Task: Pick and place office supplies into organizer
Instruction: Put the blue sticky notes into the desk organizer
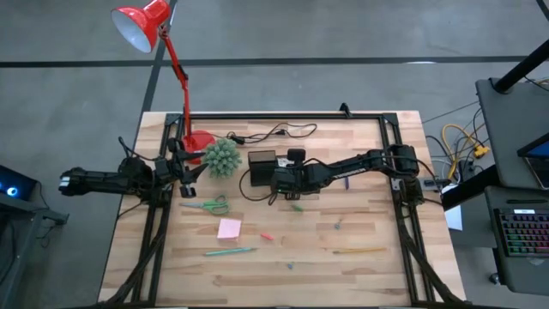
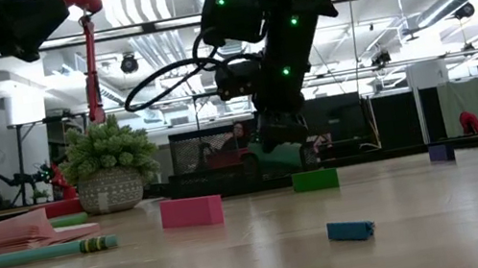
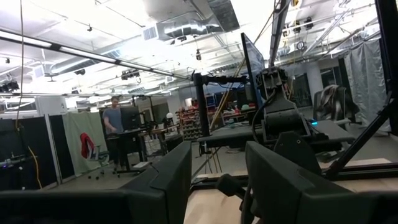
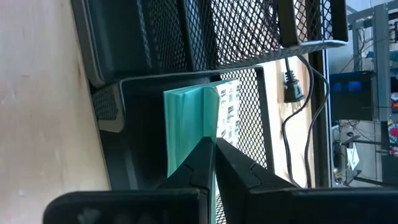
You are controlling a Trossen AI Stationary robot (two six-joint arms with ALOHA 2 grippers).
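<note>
Readable text: none in any view
Printed panel: the white-green patterned block just beyond the right gripper's fingertips carries rows of small dark marks, too small to read
Organizer: plain black mesh, no label showing
Room beyond the table: no legible signs

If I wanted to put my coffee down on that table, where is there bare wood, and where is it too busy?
Bare wood lies along the table's near right, beyond the yellowish stick, and on the far right behind the right arm. It is crowded around the organizer, where the right gripper works, beside the plant and lamp base.
</note>
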